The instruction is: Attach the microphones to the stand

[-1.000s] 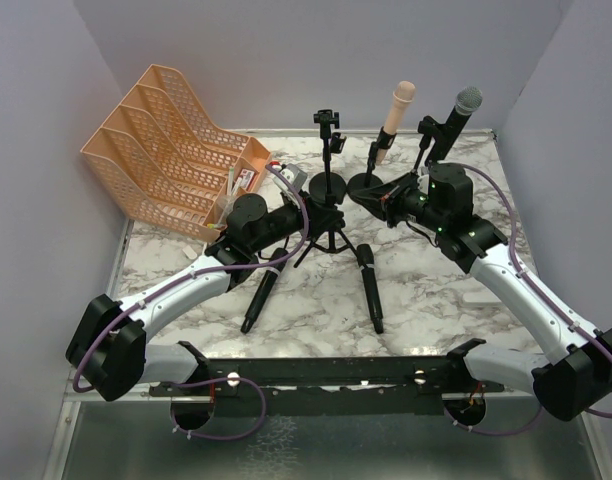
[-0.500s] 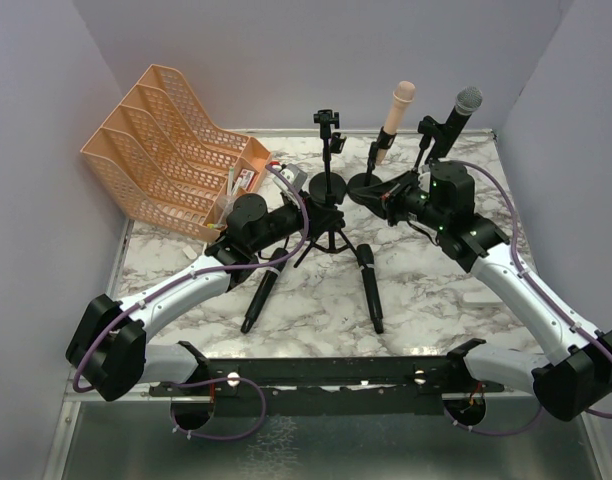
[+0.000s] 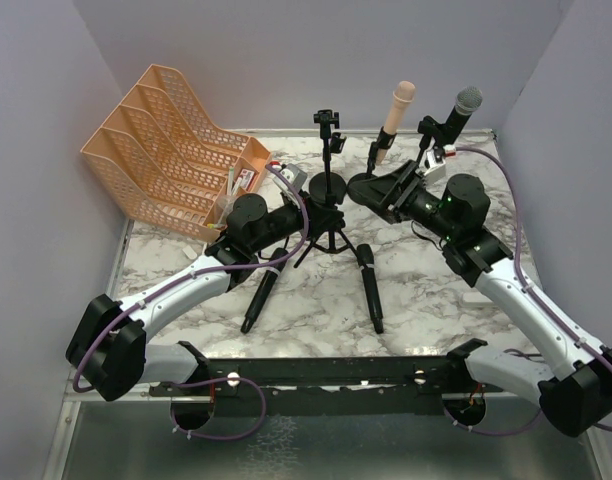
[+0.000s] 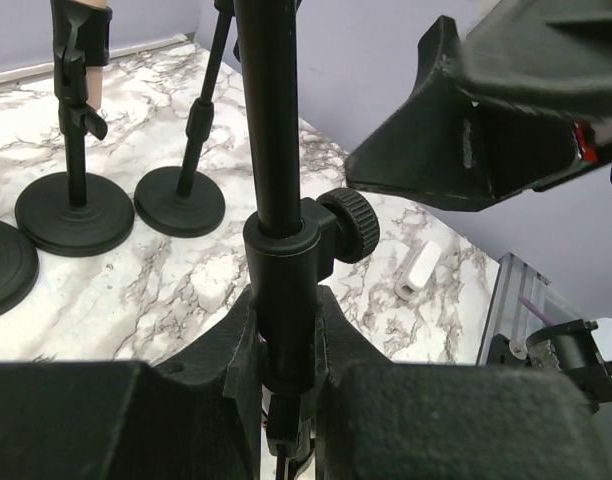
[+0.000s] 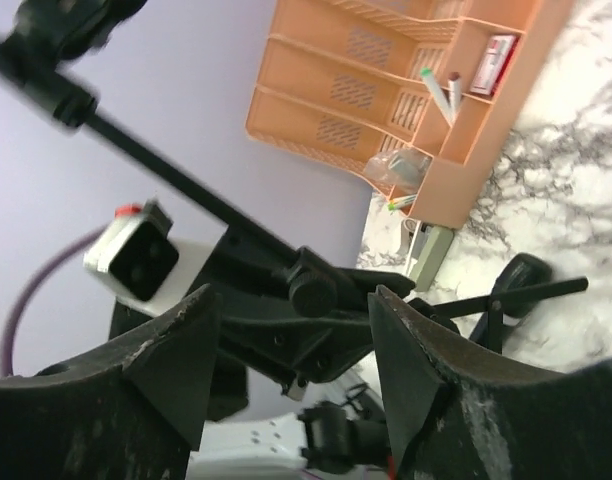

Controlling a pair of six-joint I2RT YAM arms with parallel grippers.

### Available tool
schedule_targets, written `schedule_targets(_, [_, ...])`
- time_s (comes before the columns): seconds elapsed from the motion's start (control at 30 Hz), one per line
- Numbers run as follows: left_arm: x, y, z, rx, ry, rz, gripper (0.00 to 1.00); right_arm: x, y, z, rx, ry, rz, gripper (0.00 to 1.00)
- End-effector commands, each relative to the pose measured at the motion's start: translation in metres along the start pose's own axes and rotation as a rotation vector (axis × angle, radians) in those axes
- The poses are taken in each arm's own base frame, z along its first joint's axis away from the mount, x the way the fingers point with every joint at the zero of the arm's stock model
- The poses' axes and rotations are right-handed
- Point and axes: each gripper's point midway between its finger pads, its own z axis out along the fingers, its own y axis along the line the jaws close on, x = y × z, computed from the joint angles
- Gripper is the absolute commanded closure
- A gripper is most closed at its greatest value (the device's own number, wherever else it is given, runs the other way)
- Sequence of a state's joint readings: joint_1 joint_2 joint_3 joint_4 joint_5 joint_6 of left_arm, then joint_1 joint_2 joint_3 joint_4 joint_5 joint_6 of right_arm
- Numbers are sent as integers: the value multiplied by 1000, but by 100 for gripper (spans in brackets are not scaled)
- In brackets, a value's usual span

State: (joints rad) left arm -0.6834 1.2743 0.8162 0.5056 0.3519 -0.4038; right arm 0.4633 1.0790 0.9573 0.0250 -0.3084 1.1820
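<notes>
A black tripod stand (image 3: 328, 190) with an empty clip on top stands mid-table. My left gripper (image 3: 319, 216) is shut on its pole (image 4: 283, 250), just under the knob (image 4: 348, 222). My right gripper (image 3: 374, 192) hangs open just right of the stand, nothing between its fingers (image 5: 176, 350). A pale pink microphone (image 3: 398, 112) and one with a silver-grey mesh head (image 3: 460, 112) sit clipped on round-base stands at the back. Two black microphones (image 3: 261, 290) (image 3: 370, 286) lie flat on the marble in front of the tripod.
An orange tiered file tray (image 3: 171, 140) with pens fills the back left corner. Round stand bases (image 4: 74, 212) (image 4: 179, 200) sit behind the tripod. A small white block (image 4: 419, 270) lies on the marble at the right. Walls close in on three sides.
My right gripper has opened from shut, and its wrist has swung slightly up and to the right. The left arm and the stand have not moved.
</notes>
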Motion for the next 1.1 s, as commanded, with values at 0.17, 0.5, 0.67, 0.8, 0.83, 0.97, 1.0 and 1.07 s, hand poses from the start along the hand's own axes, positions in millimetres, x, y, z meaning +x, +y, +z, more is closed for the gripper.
schedule_targets(0.17, [-22,-25,-1,93,-45,3,100,32,17,-6,-233,262,-700,34])
schedule_targets(0.5, [-21,-28,-2,107,-35,8,100,29,13,-2,-227,297,-826,34])
schedule_targets(0.67, [-21,-31,-2,125,-29,12,100,33,9,4,-231,339,-822,39])
schedule_targets(0.8, [-22,-33,-3,133,-30,18,100,31,8,7,-224,328,-812,51])
schedule_targets(0.83, [-23,-33,-3,134,-31,19,100,30,8,8,-220,323,-810,55])
schedule_targets(0.97, [-25,-34,-3,134,-36,21,100,31,10,7,-227,326,-799,65])
schedule_targets(1.0, [-25,-34,-3,135,-38,22,100,32,9,6,-228,330,-794,65])
schedule_targets(1.07, [-26,-34,-4,133,-40,24,100,35,9,5,-233,338,-788,65])
